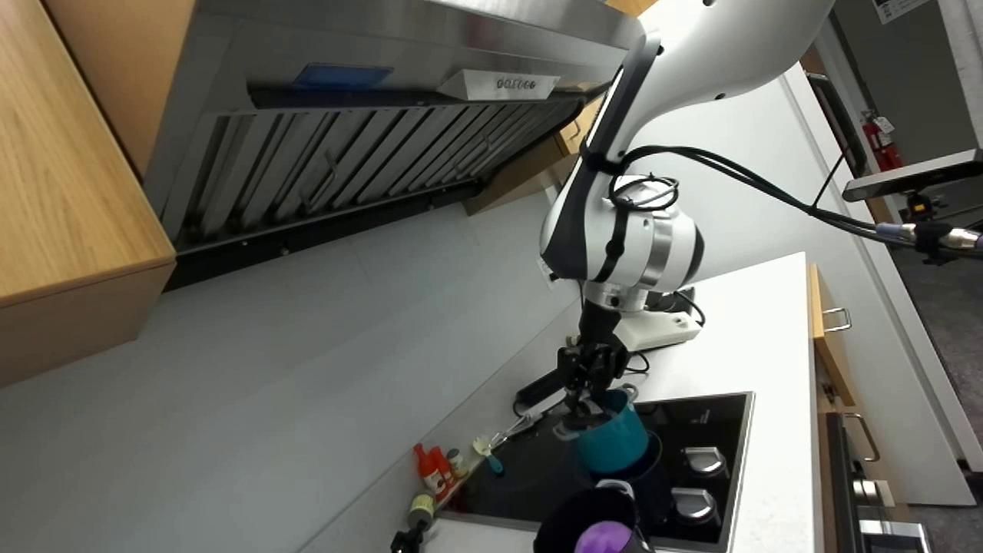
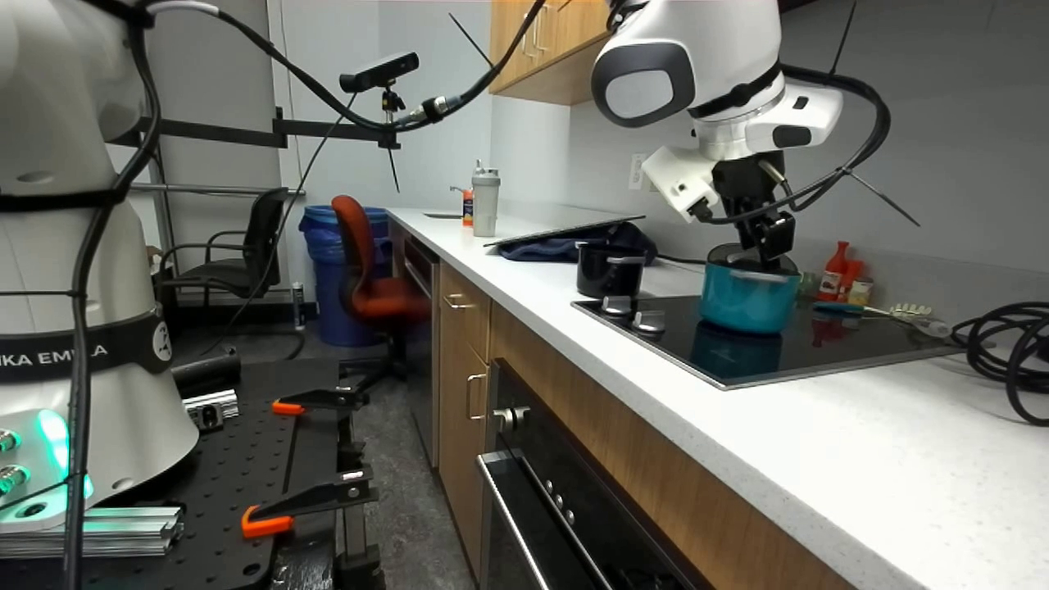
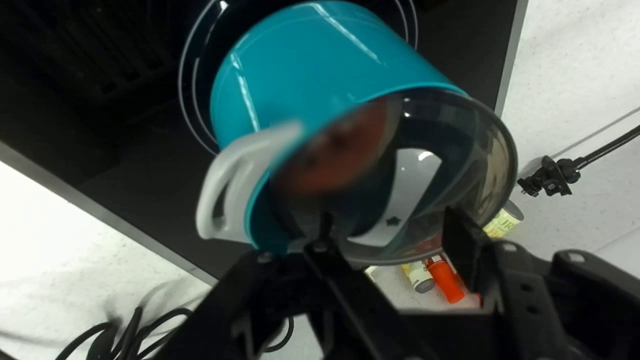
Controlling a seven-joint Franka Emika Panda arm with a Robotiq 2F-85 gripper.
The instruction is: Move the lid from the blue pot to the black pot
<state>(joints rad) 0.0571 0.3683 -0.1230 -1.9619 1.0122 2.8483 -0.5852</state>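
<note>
While the fingers (image 3: 462,250) of the hand (image 3: 390,230) stand apart, with bottles (image 3: 445,280) showing through the gap, the lid (image 3: 395,175) lies directly beneath them at the mouth of the blue pot (image 2: 747,303): round, glassy, so no long axis to match. Contact between tips and glass: cannot be told. Grip on its top: not made out. Seating: off true in the wrist view, its edge overhanging the pot on the bottle side, a sliver of teal inner wall showing beside the pale handle (image 3: 245,150). Key relation, as judged: lid below hand and near it, so the coming move turns on a sound grip; chief risk, a tipped lid slipping into the pot. Arms: 1. Destination: black pot (image 2: 609,277), upright, apart from the blue pot, on the bench (image 2: 819,459) just past the edge of the stove top (image 2: 836,352); in an exterior view a purple thing (image 1: 604,536) appears to lie inside it and may foul the lid. Surroundings: 2 knobs (image 2: 648,321), to the side of the straight path between pots; bottles and utensils (image 1: 482,445) along the wall (image 1: 307,384), off that path; coiled cables (image 2: 983,340), on the side away from the black pot; cooker hood (image 1: 345,169), overhead, a likely limit on a high lift.
</note>
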